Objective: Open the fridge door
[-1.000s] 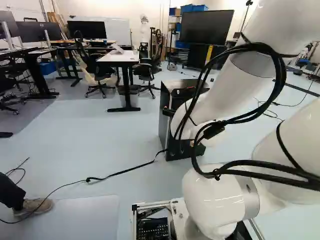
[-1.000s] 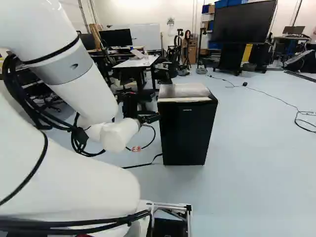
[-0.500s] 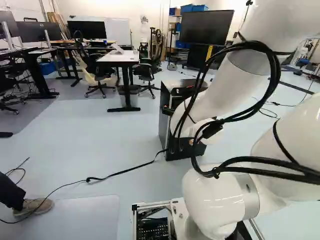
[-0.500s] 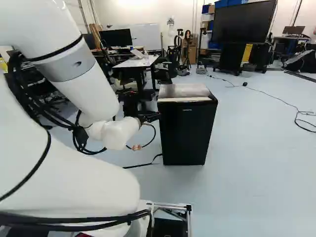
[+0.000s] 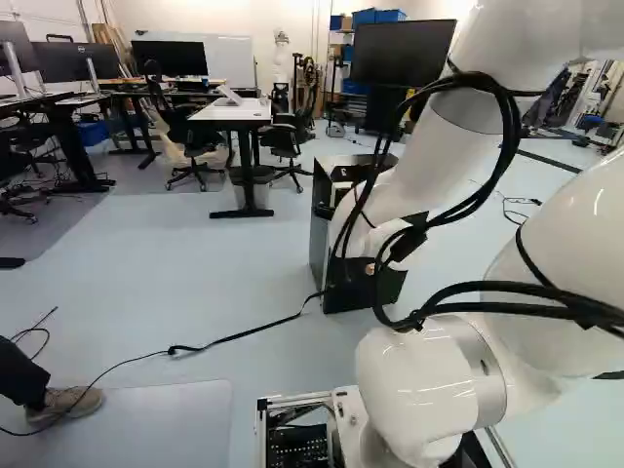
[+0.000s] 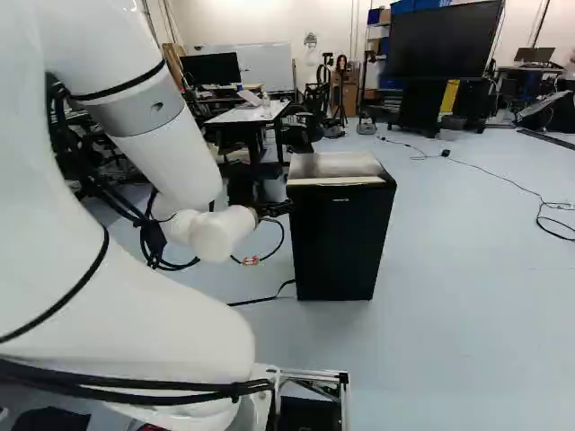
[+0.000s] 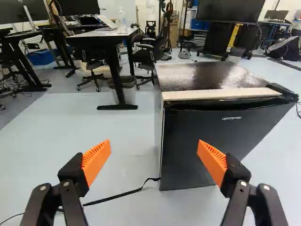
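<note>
Fingers (image 7: 96, 161) of our gripper (image 6: 279, 209) stand wide apart, holding nothing; the closed fridge door (image 7: 202, 136) is ahead; contact we cannot tell.

The arm (image 5: 419, 380) has smooth, glossy white shells, of rounded shape. In the upper left of the right base view, one grey band (image 6: 144, 121) is around it, with a small dark oval mark (image 6: 156, 107). Black cables (image 5: 511, 127) make big loops at the right of the left base view. The gripper (image 6: 280, 207) is black, with round metal screws (image 7: 243, 183) and ribbed orange pads (image 7: 96, 160).
</note>
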Controlling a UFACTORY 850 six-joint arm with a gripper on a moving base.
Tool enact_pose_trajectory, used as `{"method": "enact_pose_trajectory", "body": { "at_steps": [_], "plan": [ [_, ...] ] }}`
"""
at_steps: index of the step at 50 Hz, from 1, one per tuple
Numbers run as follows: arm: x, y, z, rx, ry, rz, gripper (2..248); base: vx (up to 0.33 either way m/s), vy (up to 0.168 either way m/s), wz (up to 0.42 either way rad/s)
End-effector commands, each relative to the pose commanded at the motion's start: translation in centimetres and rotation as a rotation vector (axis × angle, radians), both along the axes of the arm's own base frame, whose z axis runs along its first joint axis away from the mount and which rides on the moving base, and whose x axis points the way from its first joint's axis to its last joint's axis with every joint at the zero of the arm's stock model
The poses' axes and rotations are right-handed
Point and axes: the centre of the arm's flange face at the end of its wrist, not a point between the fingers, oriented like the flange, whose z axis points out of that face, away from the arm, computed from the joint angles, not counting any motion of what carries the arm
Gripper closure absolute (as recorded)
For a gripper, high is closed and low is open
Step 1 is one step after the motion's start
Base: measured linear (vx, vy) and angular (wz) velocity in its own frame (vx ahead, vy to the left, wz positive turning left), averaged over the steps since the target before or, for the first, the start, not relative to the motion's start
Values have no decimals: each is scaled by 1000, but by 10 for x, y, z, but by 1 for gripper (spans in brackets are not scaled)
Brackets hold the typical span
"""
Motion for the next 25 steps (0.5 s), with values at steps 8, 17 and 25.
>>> {"method": "enact_pose_trajectory", "body": {
  "at_steps": [8,17,25],
  "plan": [
    [11,2,1,6,3,-8,3,0,0,0],
    [25,3,2,14,5,-20,3,0,0,0],
    [36,6,2,24,7,-36,3,0,0,0]
  ]
}}
